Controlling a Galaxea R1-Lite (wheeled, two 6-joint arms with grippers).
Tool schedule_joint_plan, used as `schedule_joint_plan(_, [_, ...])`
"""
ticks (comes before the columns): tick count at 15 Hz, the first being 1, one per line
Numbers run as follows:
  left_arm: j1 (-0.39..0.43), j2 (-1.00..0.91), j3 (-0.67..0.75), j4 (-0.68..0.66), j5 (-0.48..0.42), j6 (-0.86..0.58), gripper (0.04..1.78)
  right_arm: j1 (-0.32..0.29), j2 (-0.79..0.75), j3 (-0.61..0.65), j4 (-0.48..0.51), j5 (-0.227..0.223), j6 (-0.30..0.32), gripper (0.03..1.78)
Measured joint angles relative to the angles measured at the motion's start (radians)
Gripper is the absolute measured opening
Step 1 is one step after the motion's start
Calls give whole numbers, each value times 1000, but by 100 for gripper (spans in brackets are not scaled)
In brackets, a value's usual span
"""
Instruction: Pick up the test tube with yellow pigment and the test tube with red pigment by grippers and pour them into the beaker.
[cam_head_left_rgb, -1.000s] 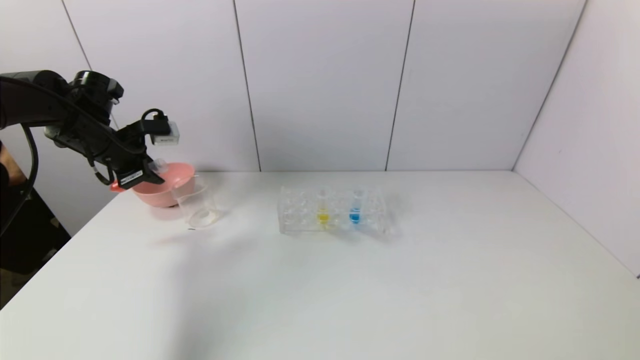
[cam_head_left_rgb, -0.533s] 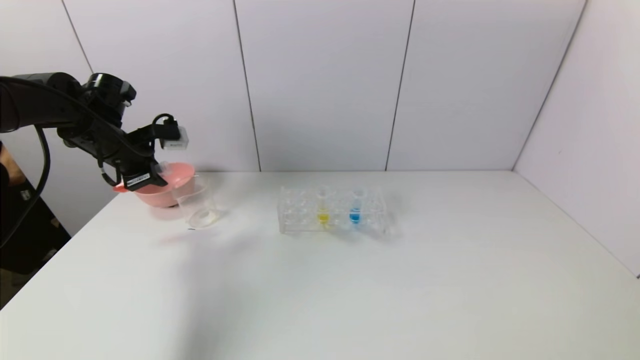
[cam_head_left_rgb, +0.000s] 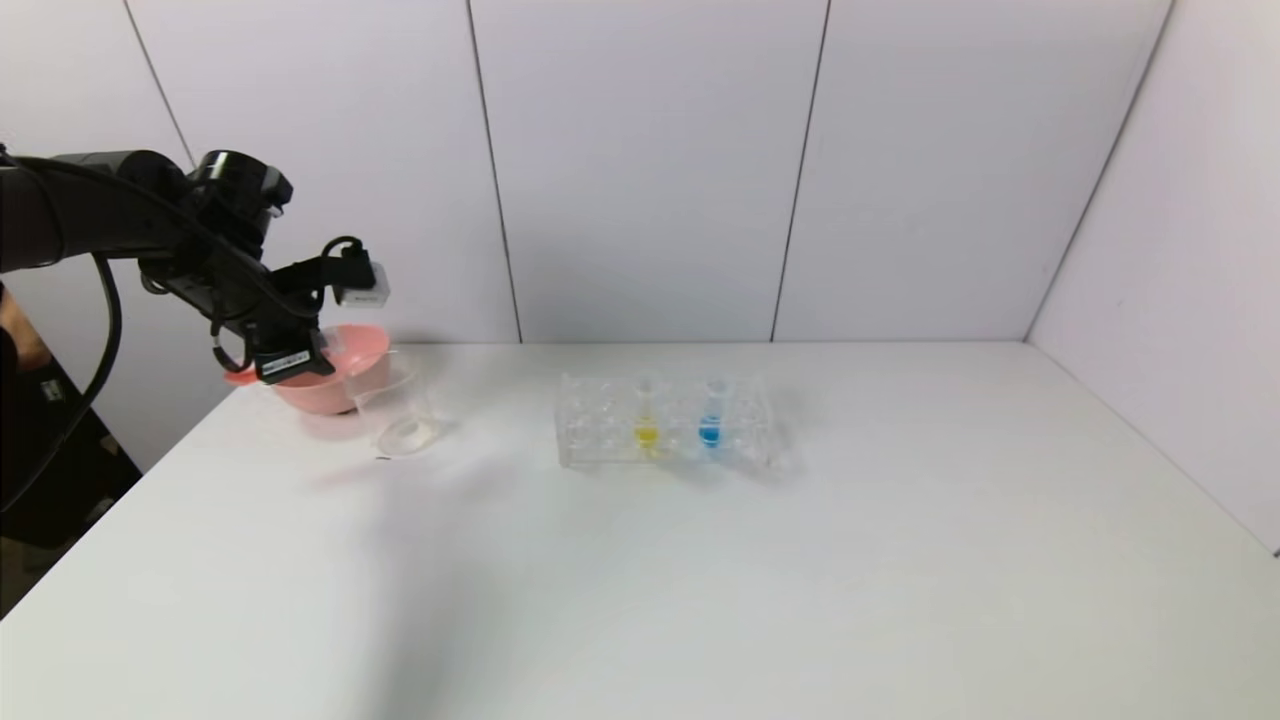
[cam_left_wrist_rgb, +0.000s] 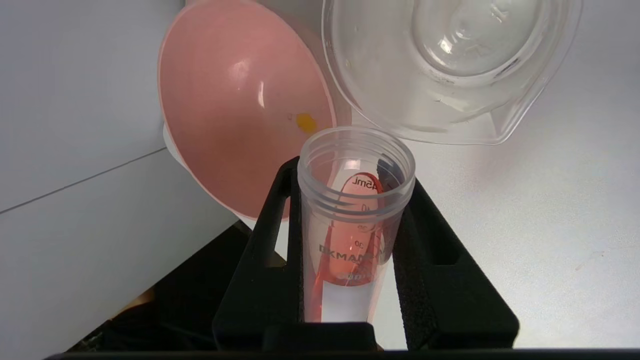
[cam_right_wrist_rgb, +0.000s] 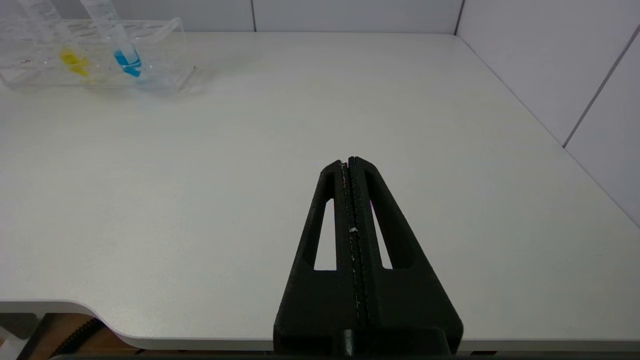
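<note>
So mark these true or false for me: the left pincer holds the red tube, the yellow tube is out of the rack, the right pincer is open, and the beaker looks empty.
1. The left pincer holds the red tube. True.
2. The yellow tube is out of the rack. False: it stands in the rack beside the blue tube.
3. The right pincer is open. False: its fingers are pressed together.
4. The beaker looks empty. True.

White table (cam_head_left_rgb: 700, 580) bears pink bowl (cam_head_left_rgb: 345, 375); beaker (cam_head_left_rgb: 400, 412); clear tube rack (cam_head_left_rgb: 600, 425).
</note>
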Motion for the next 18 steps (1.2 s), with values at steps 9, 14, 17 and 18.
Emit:
schedule_joint_plan(9, [-31, 16, 0, -7, 91, 5, 53, 0, 0, 0, 0, 0, 0, 11])
schedule_joint_plan(14, [-40, 22, 0, -8, 136, 4, 53, 0, 0, 0, 0, 0, 0, 11])
schedule_joint_plan(17, [-50, 26, 0, -15, 164, 5, 53, 0, 0, 0, 0, 0, 0, 11])
schedule_joint_plan(18, [-51, 27, 0, -15, 167, 5, 53, 0, 0, 0, 0, 0, 0, 11])
